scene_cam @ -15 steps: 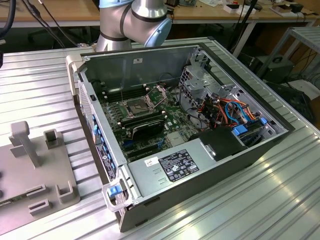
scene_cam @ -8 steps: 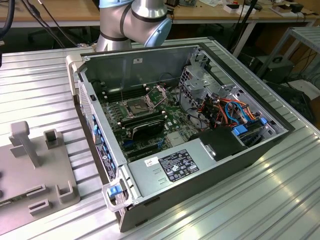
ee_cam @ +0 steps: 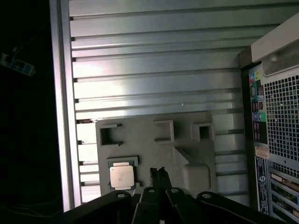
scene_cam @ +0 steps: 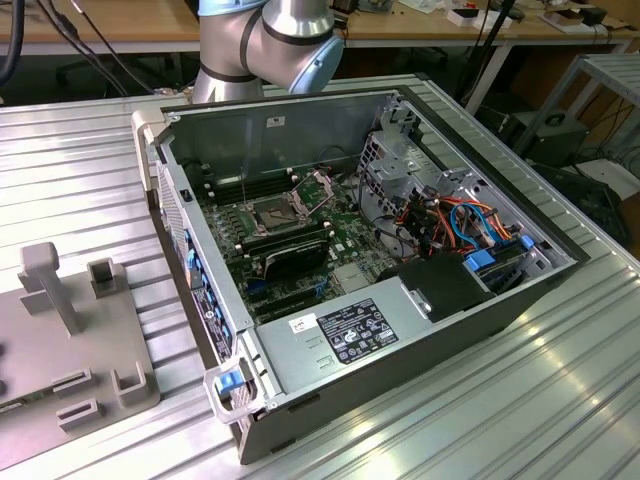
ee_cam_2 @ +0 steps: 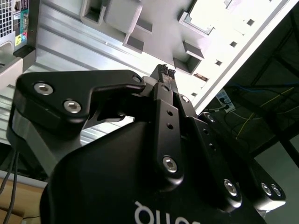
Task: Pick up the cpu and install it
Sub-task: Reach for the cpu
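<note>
In the first wrist view the small square silvery-topped cpu [ee_cam: 122, 176] lies in a recess of the pale grey moulded plate [ee_cam: 154, 149], just beside the black gripper [ee_cam: 159, 172], whose fingers are pressed together, holding nothing. The plate rests on a ribbed aluminium table [ee_cam: 154, 70] beside the open grey computer case [scene_cam: 300, 130]. Its power supply [scene_cam: 300, 362] carries a white sticker [scene_cam: 355, 325], print unreadable

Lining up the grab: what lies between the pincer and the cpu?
In the first wrist view, bare grey tray lies between the pincer and the cpu.

A lab: wooden workbenches [scene_cam: 100, 28] behind an opened computer case [scene_cam: 290, 130].
</note>
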Tool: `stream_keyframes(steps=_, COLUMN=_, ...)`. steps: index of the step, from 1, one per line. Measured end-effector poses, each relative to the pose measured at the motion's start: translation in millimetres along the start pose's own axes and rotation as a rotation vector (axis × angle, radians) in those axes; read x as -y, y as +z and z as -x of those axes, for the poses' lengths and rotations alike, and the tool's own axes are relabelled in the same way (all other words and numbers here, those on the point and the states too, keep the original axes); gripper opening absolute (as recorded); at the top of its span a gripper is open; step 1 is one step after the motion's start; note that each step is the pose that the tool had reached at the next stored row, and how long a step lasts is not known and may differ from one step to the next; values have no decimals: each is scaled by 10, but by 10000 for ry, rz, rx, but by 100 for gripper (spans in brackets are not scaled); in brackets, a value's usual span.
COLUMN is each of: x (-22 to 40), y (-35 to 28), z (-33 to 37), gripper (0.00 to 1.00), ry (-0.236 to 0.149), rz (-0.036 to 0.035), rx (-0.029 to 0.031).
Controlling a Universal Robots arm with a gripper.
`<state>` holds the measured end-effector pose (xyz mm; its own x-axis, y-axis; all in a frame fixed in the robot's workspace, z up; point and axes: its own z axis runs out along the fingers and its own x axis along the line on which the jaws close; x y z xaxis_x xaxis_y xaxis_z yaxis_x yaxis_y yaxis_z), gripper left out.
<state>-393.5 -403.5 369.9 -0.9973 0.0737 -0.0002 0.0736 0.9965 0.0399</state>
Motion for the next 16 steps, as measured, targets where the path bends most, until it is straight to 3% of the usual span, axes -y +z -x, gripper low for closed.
stream_keyframes(steps=16, x=38, y=89, z=-88, gripper=11, ry=-3, rz=-5, rx=-1)
